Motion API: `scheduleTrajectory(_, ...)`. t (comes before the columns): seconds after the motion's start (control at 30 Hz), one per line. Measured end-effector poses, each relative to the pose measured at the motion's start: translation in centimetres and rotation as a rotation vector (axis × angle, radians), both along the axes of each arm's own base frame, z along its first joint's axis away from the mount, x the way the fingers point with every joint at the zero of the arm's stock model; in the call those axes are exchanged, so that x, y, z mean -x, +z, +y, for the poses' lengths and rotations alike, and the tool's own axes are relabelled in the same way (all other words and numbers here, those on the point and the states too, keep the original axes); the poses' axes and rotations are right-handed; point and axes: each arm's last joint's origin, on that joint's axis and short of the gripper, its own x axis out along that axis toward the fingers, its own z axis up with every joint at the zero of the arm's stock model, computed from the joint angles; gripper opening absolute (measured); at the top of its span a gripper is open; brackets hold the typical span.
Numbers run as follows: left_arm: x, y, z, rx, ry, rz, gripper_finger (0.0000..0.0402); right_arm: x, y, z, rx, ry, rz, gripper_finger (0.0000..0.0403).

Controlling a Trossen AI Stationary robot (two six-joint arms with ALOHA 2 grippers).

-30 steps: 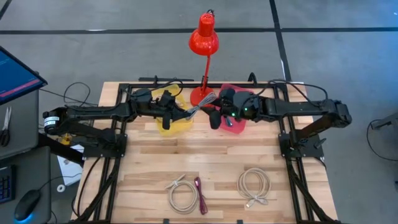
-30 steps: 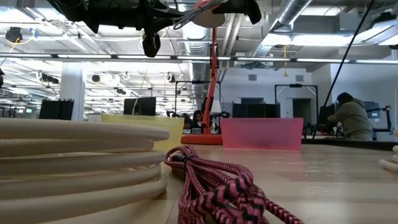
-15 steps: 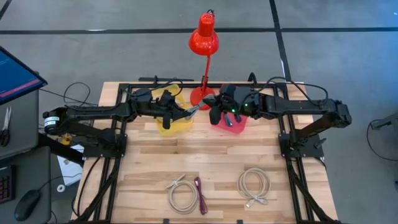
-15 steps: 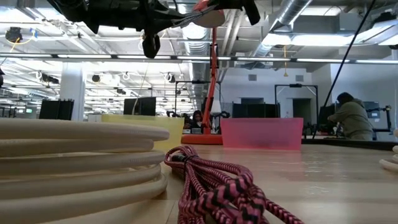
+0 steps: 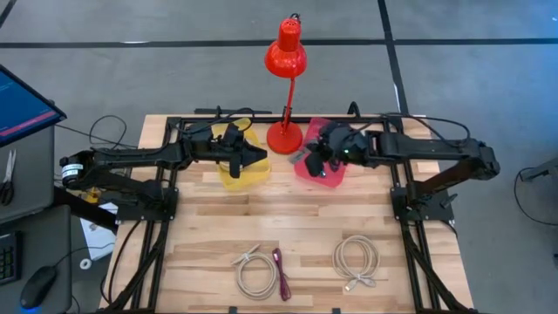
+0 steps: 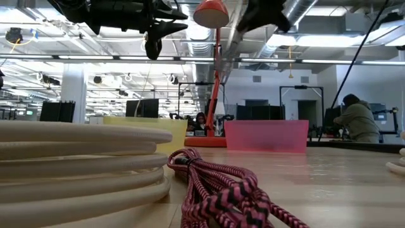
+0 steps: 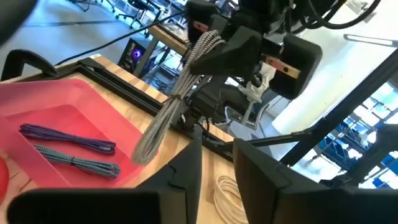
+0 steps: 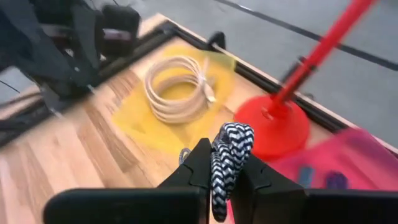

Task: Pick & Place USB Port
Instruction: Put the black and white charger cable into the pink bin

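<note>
High view, read from left to right. At the left, left gripper (image 5: pixel 260 157), hovering above the yellow plastic bin (image 5: pixel 228 177) at the back of the wooden slatted table (image 5: pixel 209 227). Fingers spread with nothing between them, as the left wrist view confirms. Inside that bin, one cream coiled cable (image 8: pixel 179 90). Just to the right, tall red desk lamp (image 5: pixel 285 52), with its round base between the two bins. Next, right gripper (image 5: pixel 310 162), poised over the near left corner of the pink plastic bin (image 5: pixel 324 179). Pinching a black-and-white braided USB cable (image 8: pixel 231 142), with the loose length dangling toward the bin. Already lying in the pink bin: a purple braided cable (image 7: pixel 69 138) and a dark green braided cable (image 7: pixel 78 160).

Toward the table's front edge, well apart from both bins: a cream looped cable with loose ends (image 5: pixel 255 276). Just beside it, a pink-and-black braided cable (image 5: pixel 280 262). Farther right, a second cream coil (image 5: pixel 356 259).

Judging by this layout, roughly at the halfway mark. Three cables binned, a fourth held above the pink bin and not yet dropped, three more waiting at the front. Probably next: lowering and releasing the held cable into the pink bin.
</note>
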Motion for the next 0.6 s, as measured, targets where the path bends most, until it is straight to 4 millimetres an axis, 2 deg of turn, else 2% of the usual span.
scheduleTrajectory(0.23, 0.0, 0.0, 0.0, 0.0, 0.002, 0.004, 0.0103, 2.5, 0.3, -2.1, -0.027, -0.107, 0.07, 0.0018)
scheduleTrajectory(0.4, 0.0, 0.0, 0.0, 0.002, 0.002, 0.004, 0.0104, 4.0, -0.5, -4.0, -0.097, -0.192, 0.176, 0.0018)
scheduleTrajectory(0.6, 0.0, 0.0, 0.0, 0.002, 0.003, 0.004, 0.0104, 4.1, -1.7, -6.5, -0.228, -0.195, 0.229, 0.0018)
